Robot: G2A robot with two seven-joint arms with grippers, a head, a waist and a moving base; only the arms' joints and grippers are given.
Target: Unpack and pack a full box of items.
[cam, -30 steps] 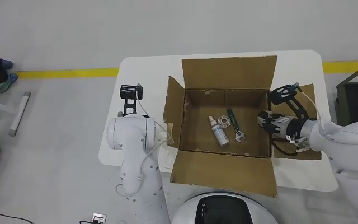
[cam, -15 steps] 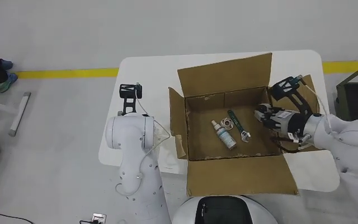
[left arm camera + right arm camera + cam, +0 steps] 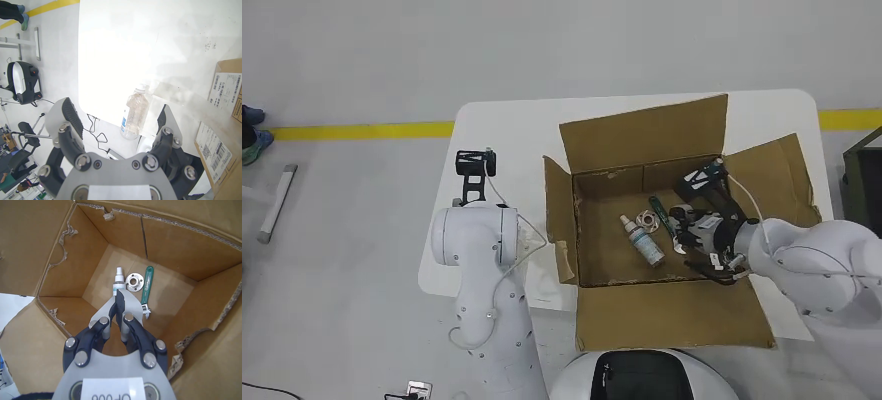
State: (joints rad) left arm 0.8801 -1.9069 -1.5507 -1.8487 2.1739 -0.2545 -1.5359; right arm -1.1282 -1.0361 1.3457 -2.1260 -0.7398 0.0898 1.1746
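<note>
Top view: the right claw (image 3: 679, 222) (clenched, empty) is now hanging inside the box (image 3: 642, 130) after swinging in, so unpacking is probably beginning.

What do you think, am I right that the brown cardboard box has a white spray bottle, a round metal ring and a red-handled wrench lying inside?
Not quite: the wrench has a green handle, not a red one, as the right wrist view shows. So the brown cardboard box has a white spray bottle, a round metal ring and a green-handled wrench lying inside.
</note>
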